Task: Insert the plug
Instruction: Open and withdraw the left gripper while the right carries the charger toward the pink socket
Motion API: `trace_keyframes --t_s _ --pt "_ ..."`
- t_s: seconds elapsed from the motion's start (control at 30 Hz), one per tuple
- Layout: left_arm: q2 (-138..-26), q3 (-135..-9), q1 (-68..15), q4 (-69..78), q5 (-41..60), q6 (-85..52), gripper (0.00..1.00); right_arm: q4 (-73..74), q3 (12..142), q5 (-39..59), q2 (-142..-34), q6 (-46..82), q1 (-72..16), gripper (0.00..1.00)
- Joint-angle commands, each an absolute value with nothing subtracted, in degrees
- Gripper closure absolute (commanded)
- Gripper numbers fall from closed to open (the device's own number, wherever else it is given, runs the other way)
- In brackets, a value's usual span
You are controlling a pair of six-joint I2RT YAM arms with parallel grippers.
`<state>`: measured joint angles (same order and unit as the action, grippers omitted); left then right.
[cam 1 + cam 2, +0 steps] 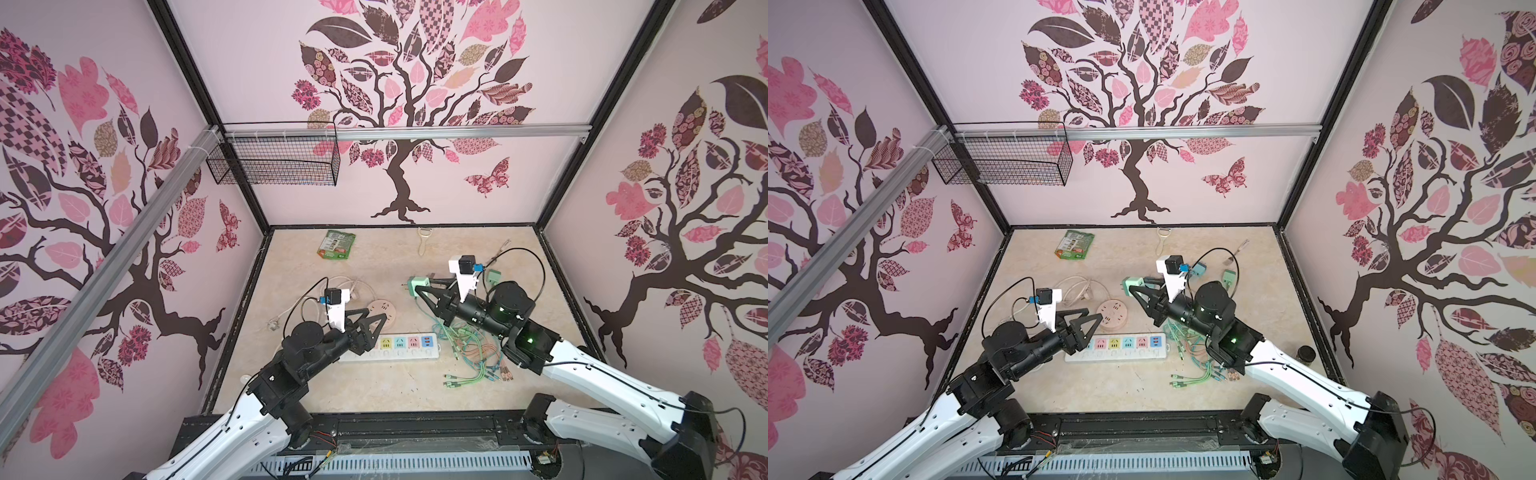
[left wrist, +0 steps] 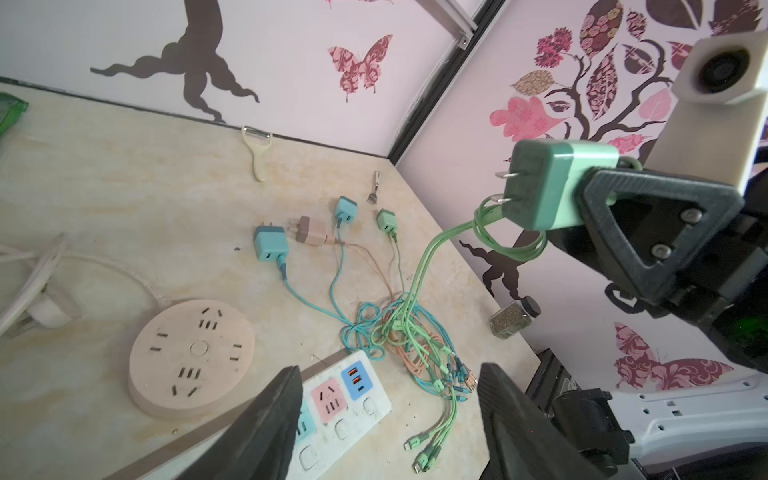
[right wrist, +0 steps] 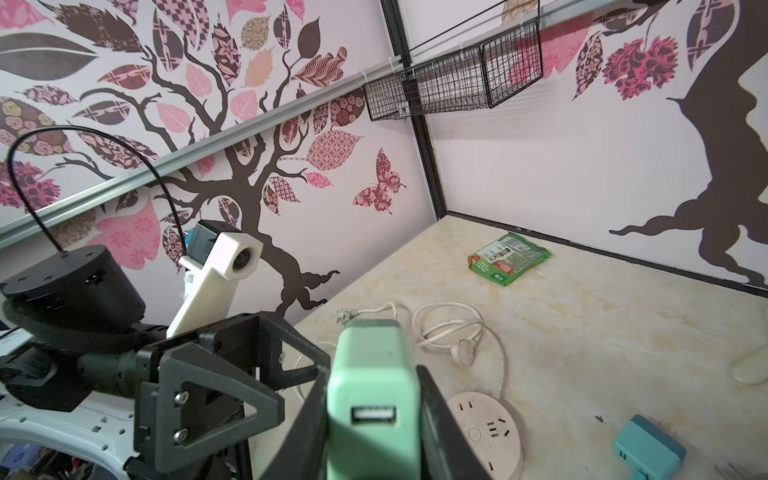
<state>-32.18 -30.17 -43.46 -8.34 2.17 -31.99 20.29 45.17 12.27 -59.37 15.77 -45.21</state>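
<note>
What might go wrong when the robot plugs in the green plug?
The green plug in the right gripper trails a cable into the tangle; that may tug it askew.
Its prongs point sideways, but the power strip faces up, so it might miss the slots.
The open left gripper hangs by the strip and could get bumped.

Cable tangle [image 1: 465,347] flanks power strip [image 1: 401,354]; left pincer [image 1: 378,314] overhangs its left end.

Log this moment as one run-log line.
right gripper: shut on green charger plug, aloft | left gripper: open, empty, by power strip | plug: not inserted
</note>
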Motion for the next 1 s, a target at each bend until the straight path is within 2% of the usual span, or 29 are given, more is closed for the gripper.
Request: trace_keyframes --t_s 0.0,0.43,0.97 --pt "-30.6 -29.5 -43.2 -13.4 -0.6 -32.9 0.3 20.5 49.4 14.3 -63.1 14.5 -44.0 0.78" --pt "-23.8 -28.8 -43.2 -21.0 -6.7 -33.1 0.3 19.8 62.7 18.5 -79.8 11.9 -42.5 0.78" --pt "-20.5 -28.7 -43.2 -25.9 -7.8 -33.1 0.3 24.7 74.4 24.1 -99.7 14.0 -42.1 0.79"
